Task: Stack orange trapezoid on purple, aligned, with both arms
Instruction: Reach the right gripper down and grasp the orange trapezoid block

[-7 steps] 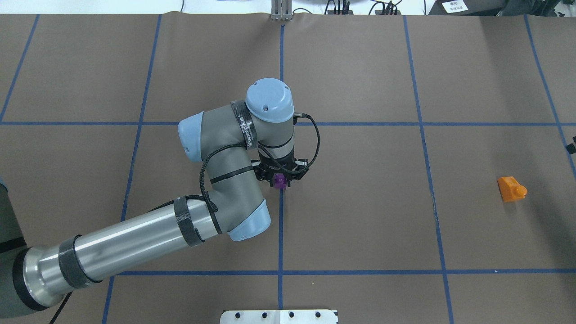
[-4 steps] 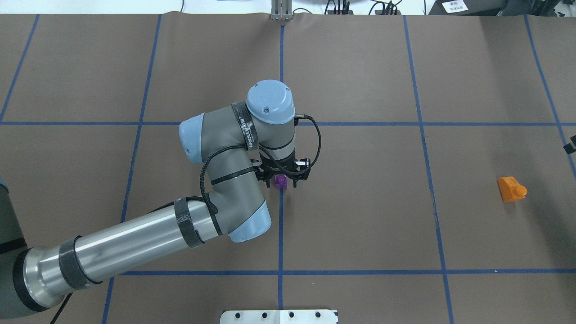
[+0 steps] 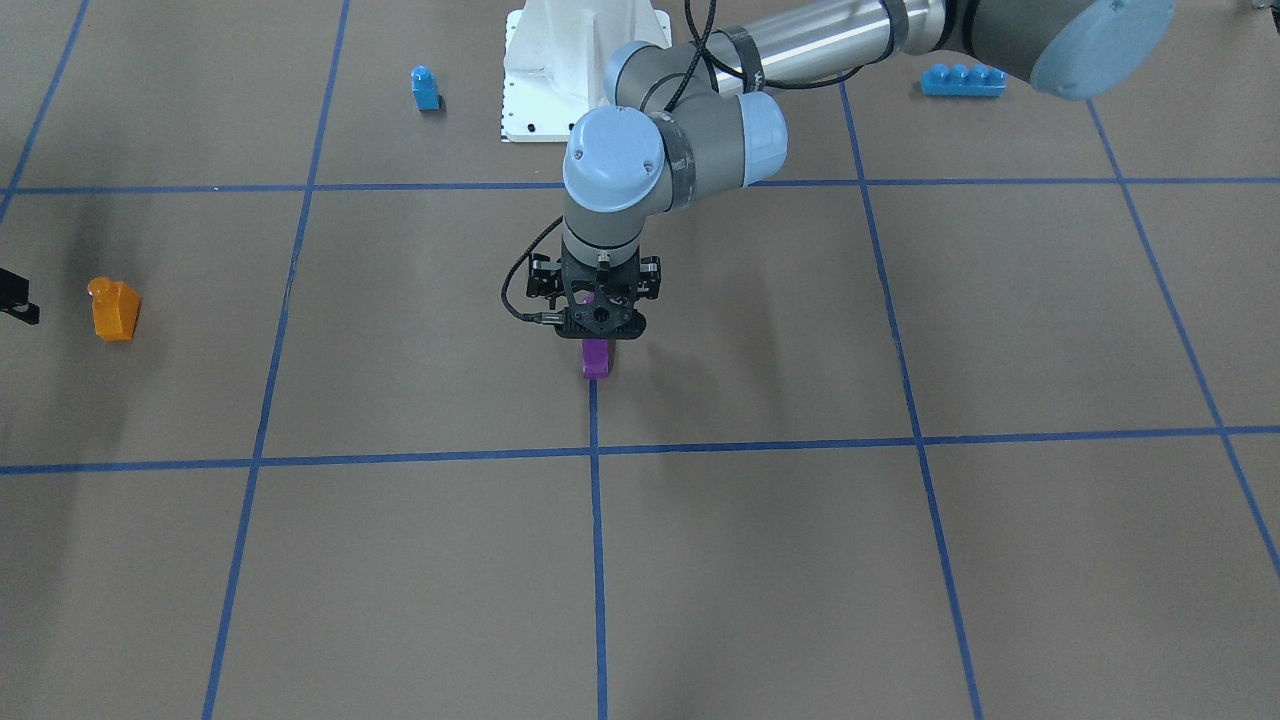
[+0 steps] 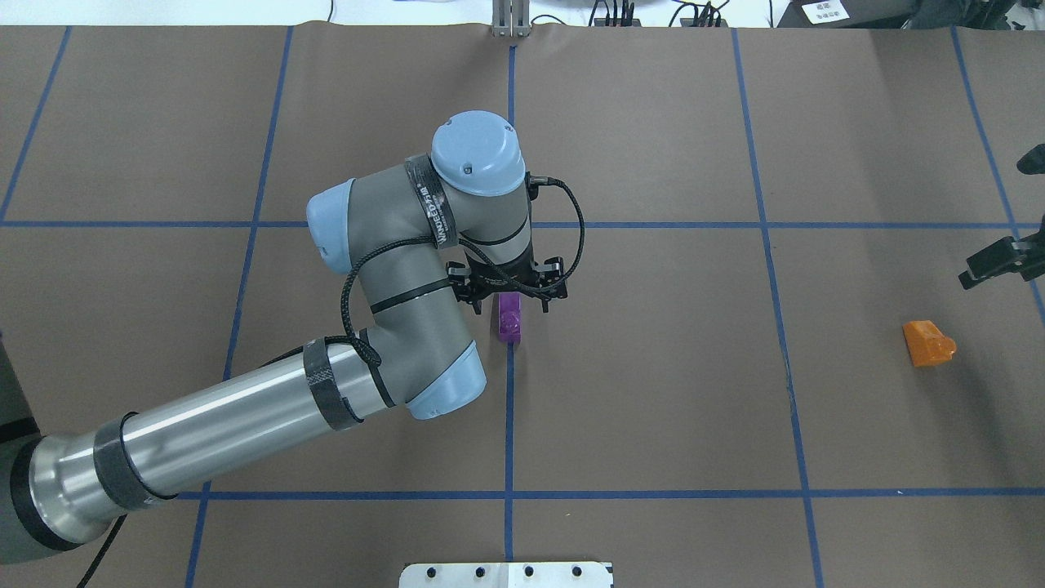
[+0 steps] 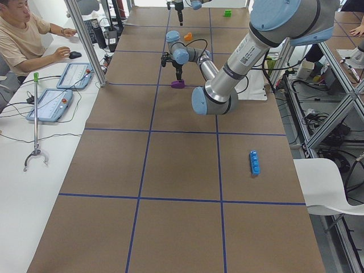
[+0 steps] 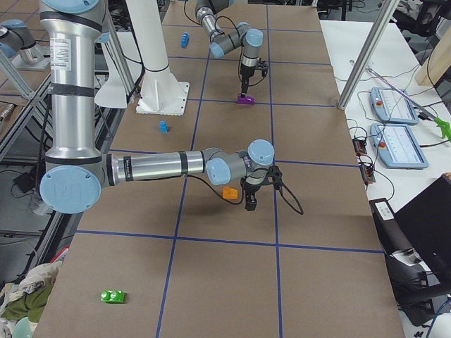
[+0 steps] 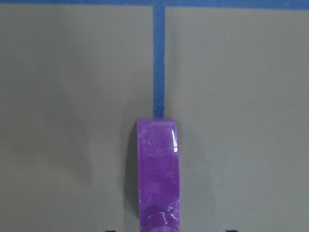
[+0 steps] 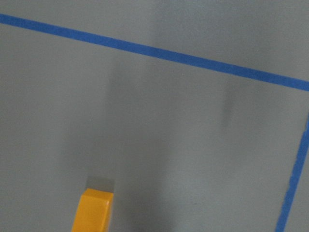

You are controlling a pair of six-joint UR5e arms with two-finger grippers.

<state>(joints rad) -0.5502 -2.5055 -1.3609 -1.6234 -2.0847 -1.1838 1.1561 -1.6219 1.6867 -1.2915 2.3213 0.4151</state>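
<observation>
I count one small glossy orange plastic trapezoid block (image 4: 928,343), one small glossy purple plastic block (image 4: 509,318), one small blue single-stud plastic block (image 3: 425,88), one long blue four-stud plastic brick (image 3: 963,80) and one small green plastic block (image 6: 113,296). My grey-and-silver jointed arms number two: left arm (image 4: 245,416), right arm (image 6: 162,167).

Block (image 4: 509,328) below left gripper (image 4: 511,304), seemingly mid-table; trapezoid (image 4: 927,343) far right

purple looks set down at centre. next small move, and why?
Probably slide the right claw sideways until it is centred over the orange trapezoid. That block lies alone on the table, ungripped, and the claw hangs beside it rather than above. The purple already rests on the centre tape line below the open left claw, so the base looks ready.
</observation>
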